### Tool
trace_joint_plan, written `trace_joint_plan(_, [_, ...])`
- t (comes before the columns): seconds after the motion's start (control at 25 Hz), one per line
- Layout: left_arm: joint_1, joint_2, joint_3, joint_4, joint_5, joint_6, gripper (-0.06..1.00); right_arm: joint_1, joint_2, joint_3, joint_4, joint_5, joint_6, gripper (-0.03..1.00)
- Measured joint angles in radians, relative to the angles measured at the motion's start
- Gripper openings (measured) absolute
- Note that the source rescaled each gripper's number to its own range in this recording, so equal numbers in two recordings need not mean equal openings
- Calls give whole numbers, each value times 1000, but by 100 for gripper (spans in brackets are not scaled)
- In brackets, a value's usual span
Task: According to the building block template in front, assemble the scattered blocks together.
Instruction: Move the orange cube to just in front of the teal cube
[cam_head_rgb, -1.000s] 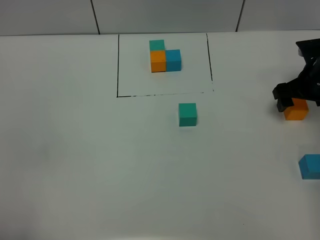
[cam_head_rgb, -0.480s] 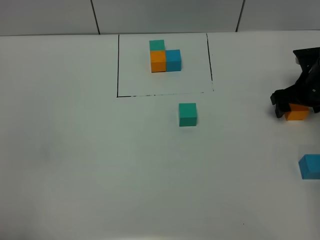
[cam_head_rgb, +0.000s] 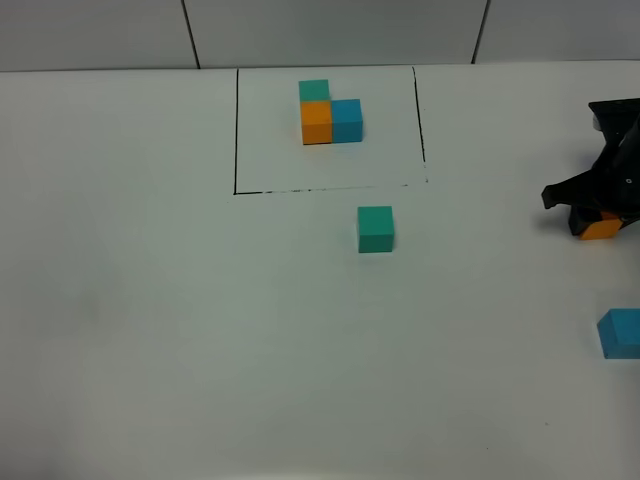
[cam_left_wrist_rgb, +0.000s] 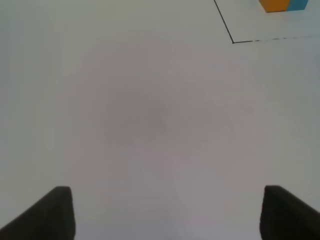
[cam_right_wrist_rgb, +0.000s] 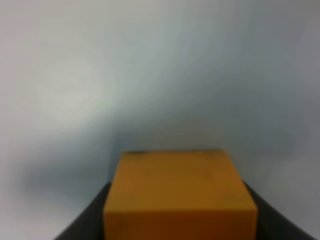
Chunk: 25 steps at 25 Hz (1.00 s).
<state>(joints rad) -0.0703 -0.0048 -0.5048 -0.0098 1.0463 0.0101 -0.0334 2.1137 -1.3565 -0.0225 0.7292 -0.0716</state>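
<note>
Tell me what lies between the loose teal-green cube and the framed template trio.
In the exterior high view, only the frame's lower black line and bare white table lie between the loose teal-green cube and the template trio.

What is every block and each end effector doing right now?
template: three cubes joined, inside the black frame.
teal-green block: loose on the table, outside the frame.
orange block: gripped by the right end effector.
blue block: loose, at the picture's right edge.
right end effector: shut on the orange block.
left end effector: open, empty.
</note>
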Motion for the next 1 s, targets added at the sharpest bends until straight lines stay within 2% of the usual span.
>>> trace_joint_plan(0.16, [0, 0, 0, 0, 0, 0, 68, 14, -44, 1, -42, 76, -7, 1])
trace_joint_plan(0.28, [0, 0, 0, 0, 0, -1, 68, 60, -129, 1, -42, 131, 88, 1])
trace_joint_plan(0.48, [0, 0, 0, 0, -1, -1, 68, 233, -232, 70, -43, 171, 295, 1])
trace_joint_plan(0.76, [0, 0, 0, 0, -1, -1, 68, 524, -276, 146, -37, 141, 560, 1])
trace_joint_plan(1.0, [0, 0, 0, 0, -1, -1, 68, 676, -257, 148, -68, 89, 792, 1])
